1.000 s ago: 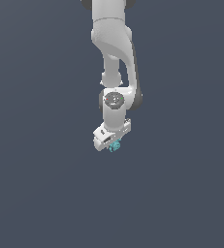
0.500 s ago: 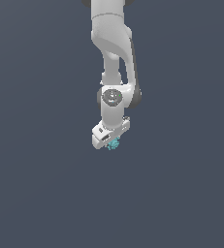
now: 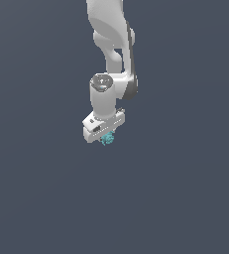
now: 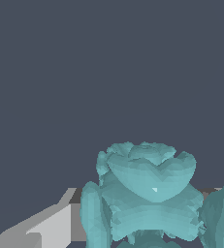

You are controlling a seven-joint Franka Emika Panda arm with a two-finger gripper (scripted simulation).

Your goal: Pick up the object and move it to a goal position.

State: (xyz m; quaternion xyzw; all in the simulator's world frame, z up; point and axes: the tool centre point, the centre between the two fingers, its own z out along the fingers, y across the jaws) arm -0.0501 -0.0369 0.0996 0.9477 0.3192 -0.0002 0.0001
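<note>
The object (image 3: pixel 106 139) is a small teal lumpy thing that peeks out just under the white hand of the arm in the exterior view. My gripper (image 3: pixel 105 137) is shut on it, and the hand hides most of it there. In the wrist view the object (image 4: pixel 147 193) looms large and close, bumpy and petal-like, with one pale grey finger (image 4: pixel 45 227) showing beside it. The other finger is hidden behind the teal mass.
The white arm (image 3: pixel 111 49) comes down from the upper edge of the exterior view. Around it lies only a plain dark grey-blue ground, with no other objects or edges in sight.
The arm has drifted slightly toward the exterior view's left and a little upward, carrying the teal object along in the shut gripper.
</note>
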